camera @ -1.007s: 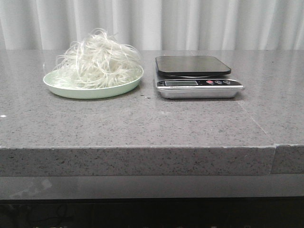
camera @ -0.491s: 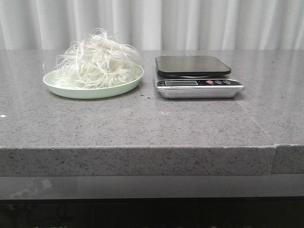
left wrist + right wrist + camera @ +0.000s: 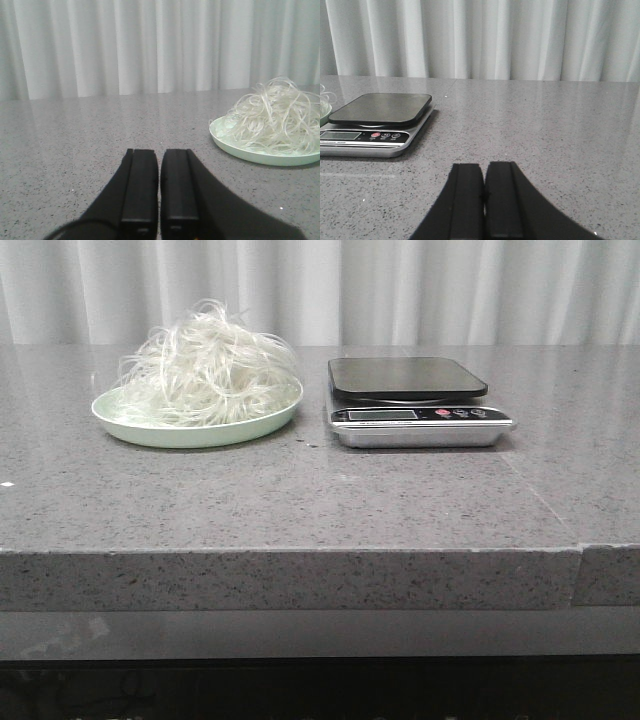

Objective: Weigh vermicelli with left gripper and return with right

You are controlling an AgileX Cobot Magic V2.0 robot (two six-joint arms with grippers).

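Note:
The vermicelli point(image 3: 210, 368), a fluffy whitish bundle of thin curly strands, lies on a pale green plate point(image 3: 150, 428) at the left of the table. It also shows in the left wrist view point(image 3: 275, 120) on the plate point(image 3: 240, 152). The scale point(image 3: 415, 416), silver with a bare black platform point(image 3: 405, 376), stands to the right of the plate; it also shows in the right wrist view point(image 3: 372, 122). My left gripper point(image 3: 159, 152) is shut and empty, low over the table, apart from the plate. My right gripper point(image 3: 484, 166) is shut and empty, apart from the scale. Neither gripper shows in the front view.
The grey speckled stone table point(image 3: 300, 500) has a front edge and a seam at the right point(image 3: 578, 545). A white curtain point(image 3: 330, 290) hangs behind the table.

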